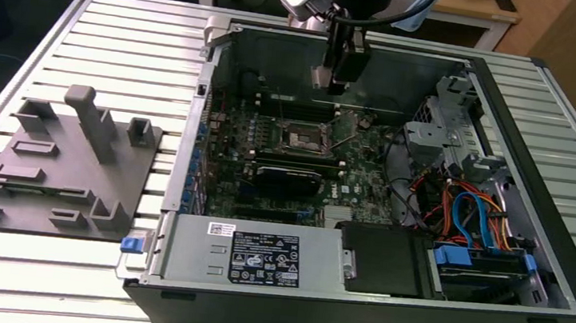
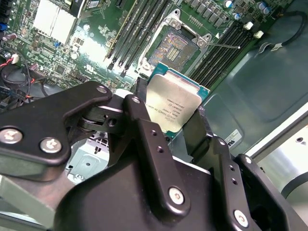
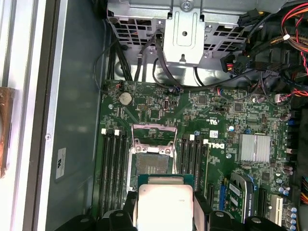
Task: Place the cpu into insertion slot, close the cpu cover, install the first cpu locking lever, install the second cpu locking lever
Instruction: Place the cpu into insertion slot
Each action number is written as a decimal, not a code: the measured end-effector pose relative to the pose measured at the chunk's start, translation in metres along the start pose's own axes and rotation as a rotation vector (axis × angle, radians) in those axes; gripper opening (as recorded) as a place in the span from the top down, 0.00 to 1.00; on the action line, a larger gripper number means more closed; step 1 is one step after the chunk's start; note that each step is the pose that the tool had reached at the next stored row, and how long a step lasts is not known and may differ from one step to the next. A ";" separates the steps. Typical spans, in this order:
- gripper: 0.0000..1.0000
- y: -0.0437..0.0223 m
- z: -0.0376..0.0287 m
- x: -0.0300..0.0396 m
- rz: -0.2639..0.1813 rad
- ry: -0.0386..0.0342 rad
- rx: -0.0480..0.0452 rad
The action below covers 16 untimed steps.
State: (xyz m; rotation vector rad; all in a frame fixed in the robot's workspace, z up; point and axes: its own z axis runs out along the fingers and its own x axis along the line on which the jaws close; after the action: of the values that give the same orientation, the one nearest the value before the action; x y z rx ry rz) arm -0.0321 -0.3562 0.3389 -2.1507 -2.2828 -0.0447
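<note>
My gripper [image 1: 324, 78] hangs inside the open computer case, above the green motherboard [image 1: 267, 155]. It is shut on the cpu [image 2: 174, 102], a small square chip with a silvery top, pinched at two opposite edges by the black fingers [image 2: 139, 103]. The insertion slot [image 2: 175, 45] lies bare below and a little ahead of the chip, with its dark contact field showing. In the first wrist view the cpu [image 3: 165, 202] hovers just short of the insertion slot [image 3: 151, 164]. The cpu cover [image 3: 154, 125] stands raised at the slot's far side. A thin lever [image 2: 226, 45] juts out beside the slot.
Long black memory slots [image 3: 113, 163] flank the socket on both sides. A drive cage with orange and blue cables [image 1: 475, 217] fills the case at the exterior view's right. The power supply [image 1: 256, 259] sits along the near wall. A grey fixture plate [image 1: 63, 162] lies on the table outside the case.
</note>
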 end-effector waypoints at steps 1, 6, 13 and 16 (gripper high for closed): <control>0.46 0.0000 0.0000 0.0000 0.000 0.0000 0.0000; 0.46 0.0000 0.0000 0.0000 0.000 -0.0004 0.0000; 0.46 0.0000 0.0000 0.0000 0.000 -0.0005 0.0000; 0.46 0.0000 0.0008 0.0001 0.000 -0.0005 0.0000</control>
State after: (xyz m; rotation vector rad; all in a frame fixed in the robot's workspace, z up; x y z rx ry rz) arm -0.0320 -0.3561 0.3381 -2.1509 -2.2830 -0.0442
